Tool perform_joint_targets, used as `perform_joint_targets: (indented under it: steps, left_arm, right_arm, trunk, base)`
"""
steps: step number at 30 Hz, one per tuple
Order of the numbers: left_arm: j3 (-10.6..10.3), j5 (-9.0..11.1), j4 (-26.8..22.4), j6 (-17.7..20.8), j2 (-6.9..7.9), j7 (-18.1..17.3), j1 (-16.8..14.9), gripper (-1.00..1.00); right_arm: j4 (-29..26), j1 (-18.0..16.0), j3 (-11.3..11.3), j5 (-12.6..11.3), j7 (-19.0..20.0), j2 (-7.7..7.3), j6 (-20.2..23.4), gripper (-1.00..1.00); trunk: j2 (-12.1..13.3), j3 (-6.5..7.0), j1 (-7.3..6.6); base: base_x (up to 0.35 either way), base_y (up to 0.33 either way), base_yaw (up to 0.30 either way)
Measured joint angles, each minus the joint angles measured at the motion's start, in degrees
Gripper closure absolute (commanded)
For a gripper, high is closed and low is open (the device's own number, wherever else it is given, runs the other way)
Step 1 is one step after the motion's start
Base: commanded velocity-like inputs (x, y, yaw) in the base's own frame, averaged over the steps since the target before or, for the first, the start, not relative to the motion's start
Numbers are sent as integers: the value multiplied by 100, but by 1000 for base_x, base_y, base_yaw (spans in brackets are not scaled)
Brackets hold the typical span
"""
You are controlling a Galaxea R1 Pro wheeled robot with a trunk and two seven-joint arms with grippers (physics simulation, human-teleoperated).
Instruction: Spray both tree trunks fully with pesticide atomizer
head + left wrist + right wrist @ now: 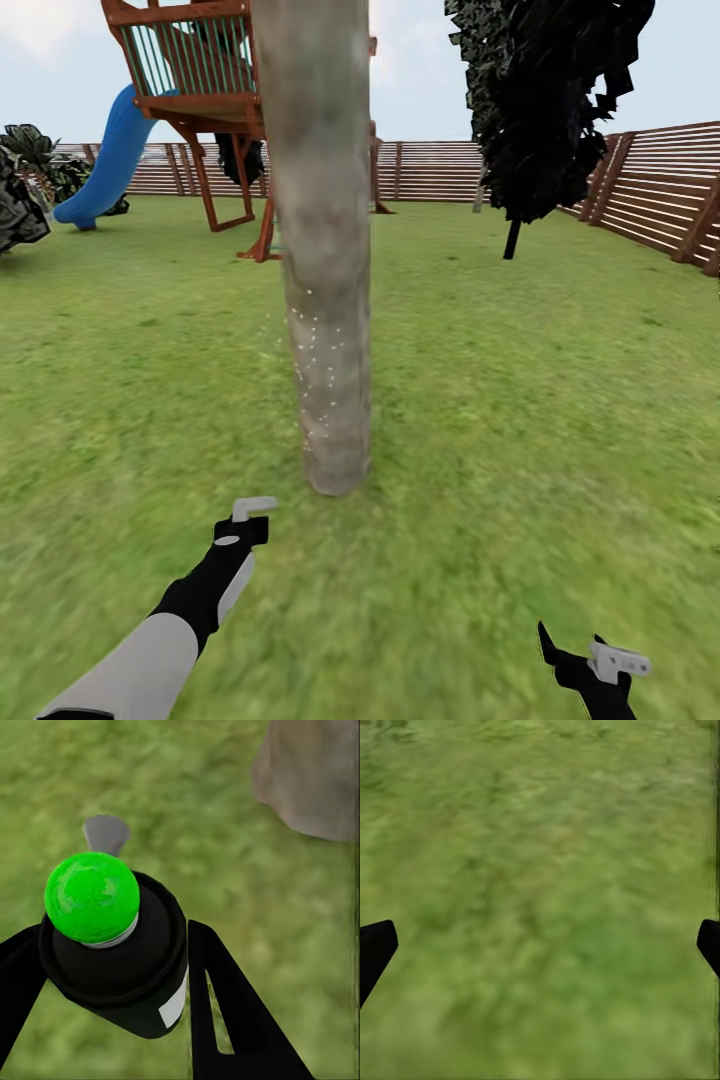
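The left gripper (112,967) is holding the atomizer (116,960) between its two black fingers (225,1012), which are pressing on the bottle's sides. A green ball (91,897) is sitting on top of the bottle, and a small white label (174,1005) is showing on its side, but no writing can be read there. Ahead of this gripper, near it, the trunk (325,300) is standing on the grass (520,400), with small white dots on its lower part. The right gripper (598,668) is hanging wide open over bare grass, holding nothing. Farther behind, a playset (200,90) with a blue slide (105,165), another tree (545,100) and the fence (640,185) are standing.
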Motion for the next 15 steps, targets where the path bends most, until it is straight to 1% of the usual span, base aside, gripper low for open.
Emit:
perform_joint_targets:
  steps: [15]
  left_arm:
    - [0, -24, 0, 6, 5, -2, 0, 100]
  right_arm:
    - [0, 0, 0, 0, 5, 0, 0, -100]
  trunk:
    - [0, 0, 0]
  base:
    - [0, -270, 0]
